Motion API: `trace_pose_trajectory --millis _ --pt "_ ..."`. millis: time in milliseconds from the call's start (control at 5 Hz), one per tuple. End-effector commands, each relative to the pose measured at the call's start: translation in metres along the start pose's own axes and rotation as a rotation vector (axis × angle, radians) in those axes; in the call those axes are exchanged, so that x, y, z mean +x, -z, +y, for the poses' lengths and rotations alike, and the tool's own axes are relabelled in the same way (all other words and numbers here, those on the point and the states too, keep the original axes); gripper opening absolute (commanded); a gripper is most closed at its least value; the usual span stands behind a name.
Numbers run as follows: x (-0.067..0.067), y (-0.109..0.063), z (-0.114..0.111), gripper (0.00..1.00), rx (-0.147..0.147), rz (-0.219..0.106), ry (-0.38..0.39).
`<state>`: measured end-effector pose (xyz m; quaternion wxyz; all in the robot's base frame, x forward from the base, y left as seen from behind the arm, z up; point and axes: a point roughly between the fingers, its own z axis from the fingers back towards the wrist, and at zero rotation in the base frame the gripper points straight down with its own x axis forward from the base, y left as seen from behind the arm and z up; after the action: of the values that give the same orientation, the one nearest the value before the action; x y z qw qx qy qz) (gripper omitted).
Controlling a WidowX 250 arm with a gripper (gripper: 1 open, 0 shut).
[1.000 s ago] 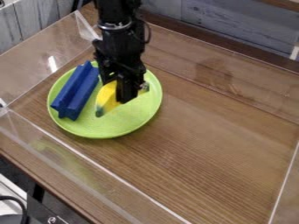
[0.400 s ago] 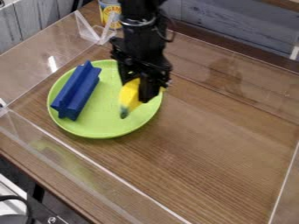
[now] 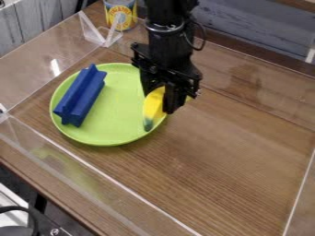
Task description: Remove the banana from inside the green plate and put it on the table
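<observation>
My black gripper (image 3: 163, 100) is shut on the banana (image 3: 151, 109), a small yellow curved toy that hangs tip-down from the fingers. It hovers above the right rim of the green plate (image 3: 105, 127), lifted off the plate's surface. The plate lies at the left of the brown wood-grain table (image 3: 234, 157). The upper part of the banana is hidden between the fingers.
A blue rectangular block (image 3: 80, 93) lies in the left half of the plate. Low clear acrylic walls (image 3: 74, 171) edge the table. A yellow container (image 3: 120, 14) stands behind the back wall. Bare wood stretches to the right of the plate.
The gripper has lifted the banana off the plate's middle and carried it rightward, from over the plate's centre to over its right rim.
</observation>
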<state>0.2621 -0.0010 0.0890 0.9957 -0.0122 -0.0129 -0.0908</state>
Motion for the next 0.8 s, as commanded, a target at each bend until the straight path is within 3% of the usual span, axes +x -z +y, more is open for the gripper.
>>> trace_pose_trajectory --millis 0,600 --pt "0.011 -0.022 -0.006 0.0 0.012 -0.088 0.002" --pt "0.013 -0.014 -0.022 0.0 0.0 -0.085 -0.008"
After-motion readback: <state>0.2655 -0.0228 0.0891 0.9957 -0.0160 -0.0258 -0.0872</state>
